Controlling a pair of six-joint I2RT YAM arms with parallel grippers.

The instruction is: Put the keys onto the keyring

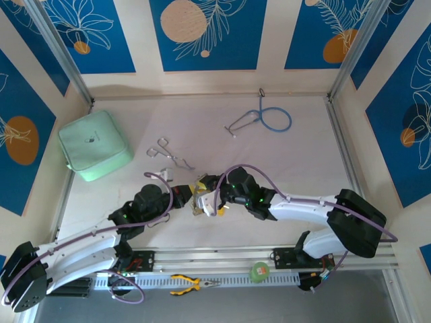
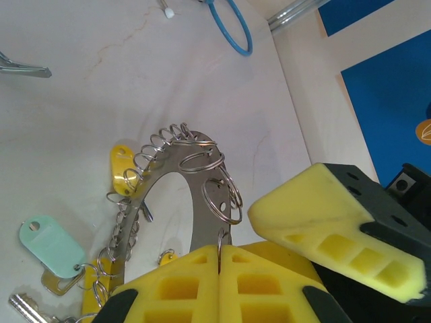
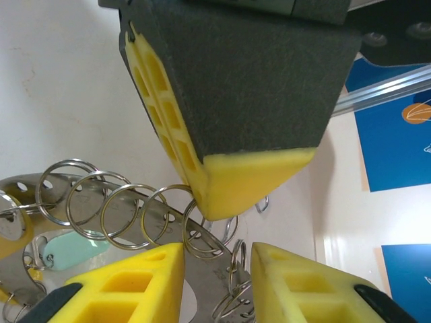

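Pale tabletop (image 1: 303,161) spread between blue-and-cream patterned walls. A mint-green zipped pouch (image 1: 94,145) sat at the far left, well apart from everything else. At the far side, right of centre, lay a blue-tubed stethoscope (image 1: 269,120), its tube curled in a loop.

The two arms met near the table's middle, and from above their grippers covered most of the work between them. The left gripper (image 2: 219,259) was clamped tight, its yellow pads pressed together on the near edge of the keyring (image 2: 185,161). The right gripper (image 3: 217,259) had its jaws standing partly apart, with thin split loops of the ring's fringe in the gap; I could not tell whether the pads touched them. In the right wrist view the left gripper's dark finger hung down from above, its yellow tip touching the ring and blocking the far table. In the left wrist view a right finger crowded in from the right, just beside the ring's rim.

Silver forceps (image 1: 170,155) lay on the far side of the grippers, slightly left. Yellow-handled pliers (image 1: 188,284) and a green round object (image 1: 259,272) rested on the near rail.

Of the keys, a teal-headed key (image 2: 50,245) and a yellow-headed key (image 2: 123,168) hung from the ring's left rim.
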